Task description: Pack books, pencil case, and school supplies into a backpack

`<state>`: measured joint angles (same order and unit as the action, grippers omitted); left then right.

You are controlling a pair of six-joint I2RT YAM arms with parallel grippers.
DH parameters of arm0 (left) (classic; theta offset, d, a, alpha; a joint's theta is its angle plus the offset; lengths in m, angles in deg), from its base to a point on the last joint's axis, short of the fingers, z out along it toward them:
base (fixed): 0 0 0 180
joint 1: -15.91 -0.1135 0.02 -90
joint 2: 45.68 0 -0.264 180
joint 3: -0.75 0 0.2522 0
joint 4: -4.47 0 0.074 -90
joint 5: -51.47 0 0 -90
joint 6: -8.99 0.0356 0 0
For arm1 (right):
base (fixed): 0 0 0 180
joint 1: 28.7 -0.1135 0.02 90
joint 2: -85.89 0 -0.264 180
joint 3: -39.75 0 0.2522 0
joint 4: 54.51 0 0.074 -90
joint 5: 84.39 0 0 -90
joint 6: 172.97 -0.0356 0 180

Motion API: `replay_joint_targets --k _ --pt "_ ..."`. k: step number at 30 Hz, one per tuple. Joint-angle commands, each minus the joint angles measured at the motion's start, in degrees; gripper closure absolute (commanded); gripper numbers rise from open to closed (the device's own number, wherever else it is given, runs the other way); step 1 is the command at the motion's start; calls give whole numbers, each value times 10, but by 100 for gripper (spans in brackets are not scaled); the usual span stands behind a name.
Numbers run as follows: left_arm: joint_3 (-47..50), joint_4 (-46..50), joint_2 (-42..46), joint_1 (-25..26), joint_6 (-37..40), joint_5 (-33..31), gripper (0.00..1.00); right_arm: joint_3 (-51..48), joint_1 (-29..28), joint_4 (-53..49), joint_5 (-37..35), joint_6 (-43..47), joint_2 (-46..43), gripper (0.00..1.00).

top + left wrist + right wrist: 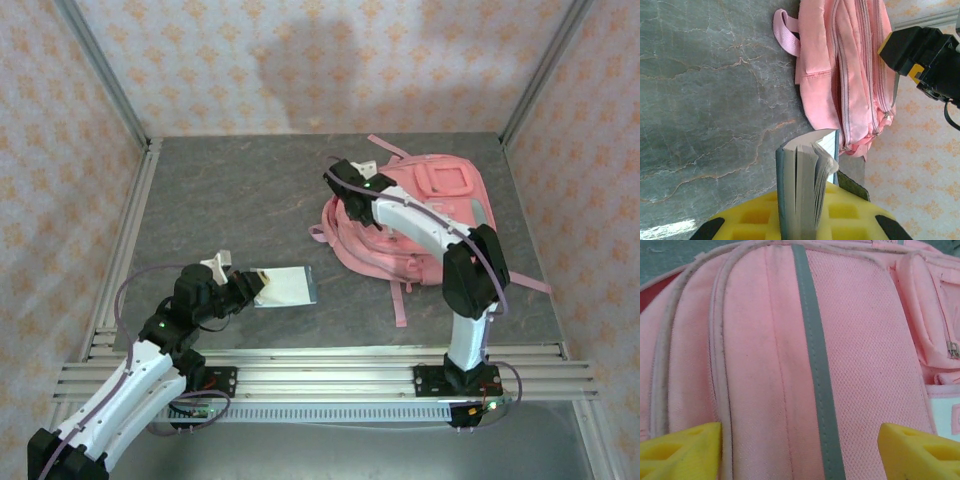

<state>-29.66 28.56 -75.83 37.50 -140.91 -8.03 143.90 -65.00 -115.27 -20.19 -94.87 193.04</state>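
Far left, by the front rail: the left tool (247,287), pinching a thin book (288,287) by one end. Book low over the grey counter (230,190), flat and pale from above, free end pointing right. Cannot tell whether touching the counter or just above it. From the left wrist, the book seen edge-on: dark cover on the outside, pages fanned a little, squeezed tight between yellow pads (752,220).

In the middle: bare grey counter with thin pale lines, book and bag well apart.

To the right: the pink backpack (425,215), lying flat on the counter near the back right corner. One strap (401,303) trailing toward the front rail. A small pink loop (785,32) sticking out at one end.

Over the backpack's left edge: the right tool (336,176), spread wide, pinching nothing. From the right wrist, two more yellow pads (682,450) far apart at the bottom corners, pink cloth close underneath. A grey stripe (815,365) running down between them. A small zip pull (953,349) far off to the right.
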Motion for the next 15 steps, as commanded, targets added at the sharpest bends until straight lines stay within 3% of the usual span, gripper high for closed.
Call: replay_joint_targets --k 1,5,9,11,13,15 --pt "5 -13 -2 -4 9 -11 100 10 18 -10 19 -5 23 23" --pt "0 -21 -18 -4 10 -10 100 8 28 -4 107 5 47 35" --pt "-9 -20 -32 -4 13 -10 100 -14 31 24 145 10 18 78" --pt "-16 -14 -37 -4 16 -13 100 -33 36 48 166 10 -21 92" --pt "-25 -5 -43 -4 21 -19 100 -52 46 75 196 6 -68 100" --pt "-42 20 -54 -4 33 -35 100 -82 62 119 253 2 -128 100"
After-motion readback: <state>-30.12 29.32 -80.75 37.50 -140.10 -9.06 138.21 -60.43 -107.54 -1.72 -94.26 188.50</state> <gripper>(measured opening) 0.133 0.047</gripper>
